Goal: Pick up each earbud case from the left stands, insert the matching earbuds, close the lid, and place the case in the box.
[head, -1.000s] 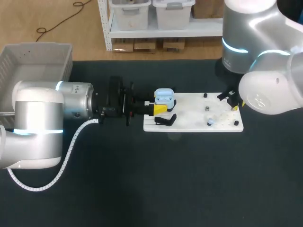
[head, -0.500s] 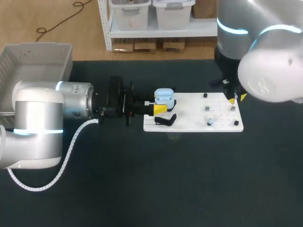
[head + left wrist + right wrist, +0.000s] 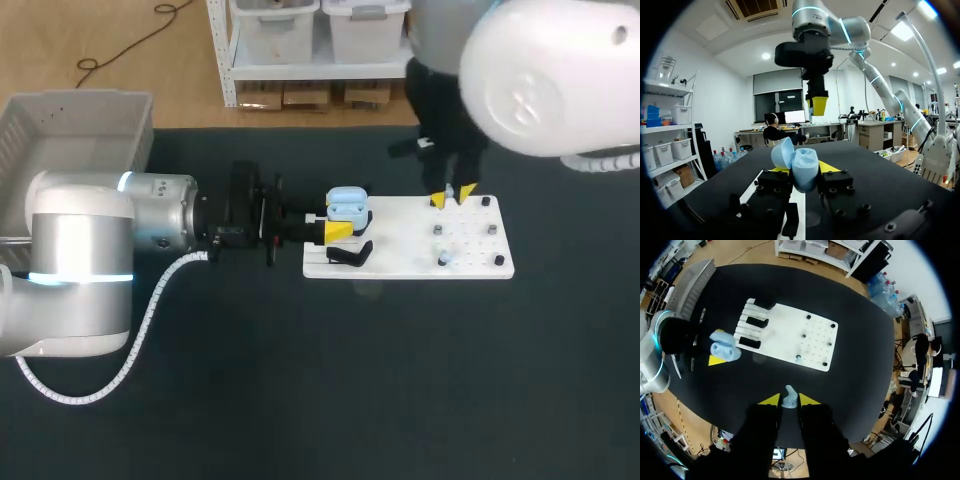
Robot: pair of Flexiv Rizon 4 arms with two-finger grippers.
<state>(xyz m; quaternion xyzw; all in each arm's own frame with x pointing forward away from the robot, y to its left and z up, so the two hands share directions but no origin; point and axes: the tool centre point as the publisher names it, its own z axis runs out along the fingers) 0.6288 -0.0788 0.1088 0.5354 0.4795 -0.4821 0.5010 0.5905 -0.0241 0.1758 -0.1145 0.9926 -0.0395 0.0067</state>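
- The left tool (image 3: 340, 222) comes in level from the left. Its yellow tips are clamped on the light blue, rounded earbud case (image 3: 348, 204), one tip on each side.
- The case's lid stands open. In the left wrist view the lid leans back from the body of the case.
- The case sits at the left end of the flat white perforated board (image 3: 410, 245), just beside a black plastic stand (image 3: 350, 256) on that board. I cannot tell whether the case touches the board.
- The right tool (image 3: 788, 401) hangs well above the dark desk (image 3: 350, 400), fingers pointing down. It is closed on a small pale blue earbud (image 3: 789, 394), which is pinched between the yellow tips.
- From above, the right tool's tips hang over the far edge of the white board, apart from the case.
- A few small black pegs stand on the right part of the board. A tiny pale item (image 3: 441, 260) among them is too small to identify.
- The grey plastic box (image 3: 60, 125) sits at the desk's far left corner, well apart from the board and both tools.
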